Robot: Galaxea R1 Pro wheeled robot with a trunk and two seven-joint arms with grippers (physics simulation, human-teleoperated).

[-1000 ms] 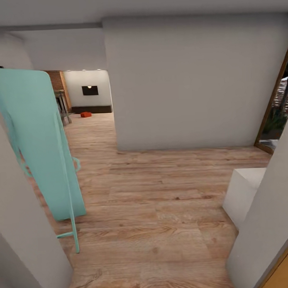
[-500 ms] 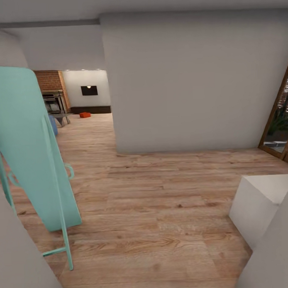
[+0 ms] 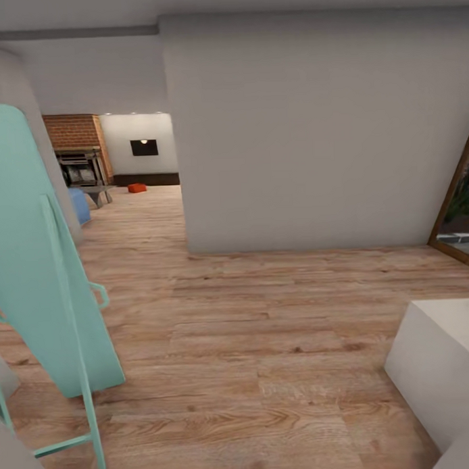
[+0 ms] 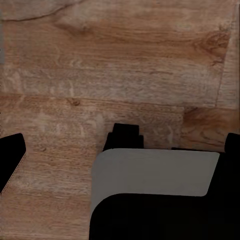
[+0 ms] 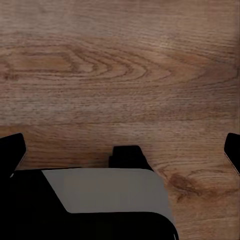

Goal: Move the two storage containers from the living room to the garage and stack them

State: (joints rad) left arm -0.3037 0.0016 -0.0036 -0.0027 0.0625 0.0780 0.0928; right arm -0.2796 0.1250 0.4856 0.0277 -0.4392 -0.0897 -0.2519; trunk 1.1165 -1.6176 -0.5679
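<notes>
Far down the corridor, one small orange-red rectangular plastic storage container (image 3: 137, 188) lying on the light wood-plank floor (image 3: 264, 314) of the living room, just in front of the long dark low cabinet (image 3: 146, 179) along the white back wall; too small from here to tell whether one bin or two. To its left, the red-brick fireplace (image 3: 74, 149) with a blue seat (image 3: 78, 204) near it. Closer in, a big plain white wall block (image 3: 312, 130) closing off the middle of the head view, a wood-framed glass door (image 3: 460, 210) at the right edge, a white box-shaped block (image 3: 442, 362) low on the right, and a tall mint-green leaning panel on a thin frame (image 3: 39, 268) close by on the left. By the look of it, the fetching step, with nothing carried yet and the garage not reached: next, probably a drive through the gap between the mint panel and the white wall, then on toward the bin, keeping clear of the panel's frame. In the wrist views, the left gripper (image 4: 120, 145) and right gripper (image 5: 120, 150) both spread wide, fingertips at opposite edges, bare planks between them, holding and touching nothing
</notes>
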